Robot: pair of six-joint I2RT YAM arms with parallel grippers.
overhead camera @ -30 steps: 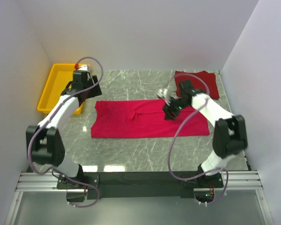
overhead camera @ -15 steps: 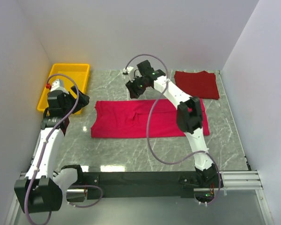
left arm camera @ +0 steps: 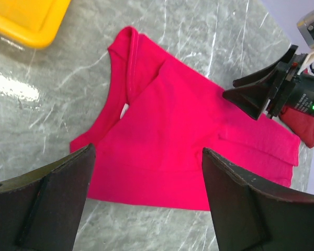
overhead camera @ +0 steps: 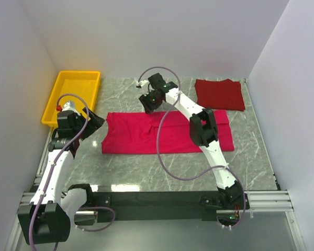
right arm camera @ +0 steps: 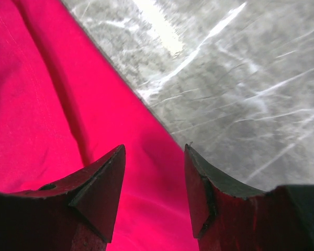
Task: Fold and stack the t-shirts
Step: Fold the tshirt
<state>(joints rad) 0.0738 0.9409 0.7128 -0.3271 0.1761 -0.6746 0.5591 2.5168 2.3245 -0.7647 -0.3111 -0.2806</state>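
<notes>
Right claw [right arm camera: 153, 157], jaws parted and empty, is poised low over the far edge of the crimson-pink t-shirt [overhead camera: 146, 138], apparently to pinch that edge for a fold. Left claw [left arm camera: 146, 157], likewise agape and holding nothing, hovers off the shirt's left end. The shirt lies spread as a long band mid-tabletop [overhead camera: 146, 170]. The maroon t-shirt [overhead camera: 220, 94], folded square at far right, presumably serves as the stack base. A white fleck at the neckline, possibly a label, is unreadable.
</notes>
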